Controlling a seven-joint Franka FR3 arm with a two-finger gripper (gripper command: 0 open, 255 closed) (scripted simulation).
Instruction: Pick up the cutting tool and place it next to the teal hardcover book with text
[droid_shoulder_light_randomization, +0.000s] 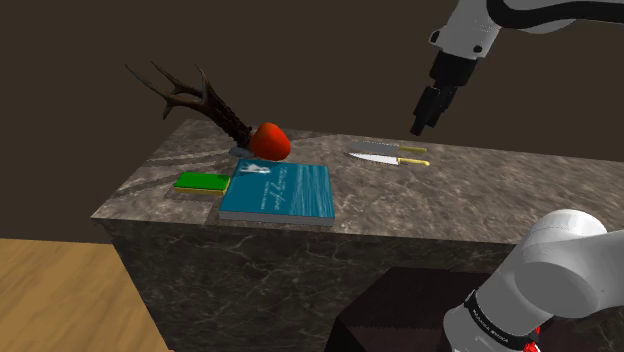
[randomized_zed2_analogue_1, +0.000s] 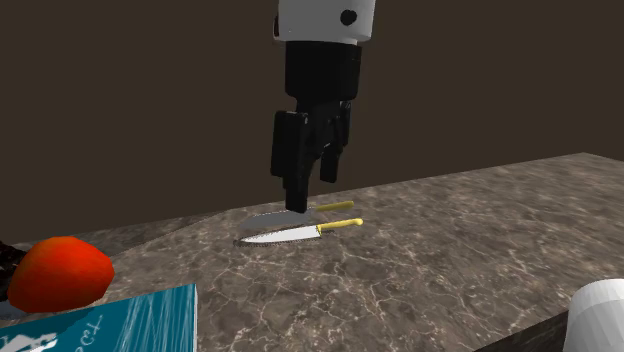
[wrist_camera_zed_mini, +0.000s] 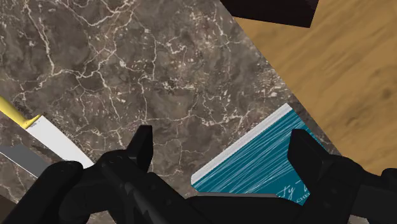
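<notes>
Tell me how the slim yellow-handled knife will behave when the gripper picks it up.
Probably stiff: the slim knife shows a straight blade and handle. Lying flat on the stone-patterned counter, it should not roll, but it sits low for the fingers. Grasped at one end, it may pivot.

Under my pincer (droid_shoulder_light_randomization: 419, 128) lay two knives (randomized_zed2_analogue_1: 290, 236); farther off, one teal book (droid_shoulder_light_randomization: 278, 190), one green block (droid_shoulder_light_randomization: 202, 181), one antler (droid_shoulder_light_randomization: 190, 98), one red ball (droid_shoulder_light_randomization: 270, 141)
</notes>
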